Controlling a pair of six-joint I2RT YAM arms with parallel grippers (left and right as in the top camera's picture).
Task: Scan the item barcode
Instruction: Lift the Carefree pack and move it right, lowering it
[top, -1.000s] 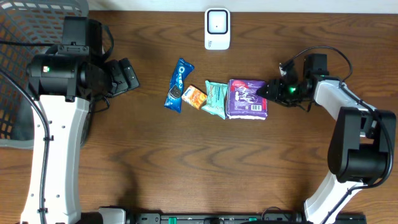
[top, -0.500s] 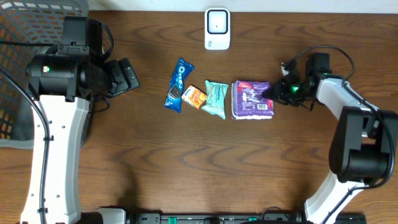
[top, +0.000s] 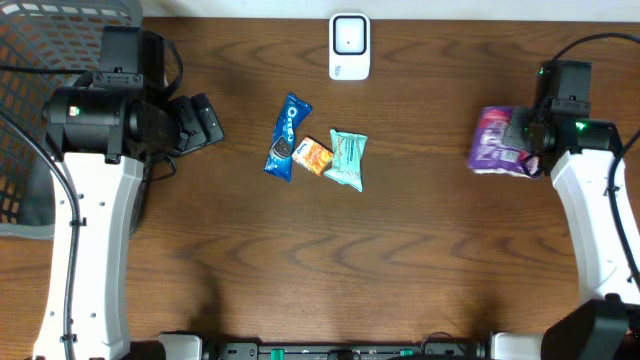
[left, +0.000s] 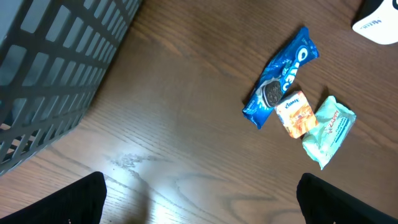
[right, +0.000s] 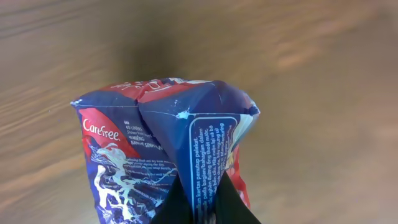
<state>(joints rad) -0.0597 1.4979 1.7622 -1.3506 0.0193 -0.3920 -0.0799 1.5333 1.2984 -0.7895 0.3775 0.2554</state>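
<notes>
- The purple Carefree pack (top: 497, 150) has moved away from the mint-green packet (top: 347, 160) to the desk's (top: 420, 260) right part.
- The right gripper (right: 202, 208) is pinched onto its end, and the pack juts left.
- The left gripper (left: 199, 199) is spread wide and holds nothing, with open desk below it.

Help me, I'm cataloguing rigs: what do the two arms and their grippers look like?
Both arms have white curved links between black joint housings, each with a small green light. The left arm and right arm carry loose black cables. The left gripper and right gripper are black, with dark fingers.
</notes>
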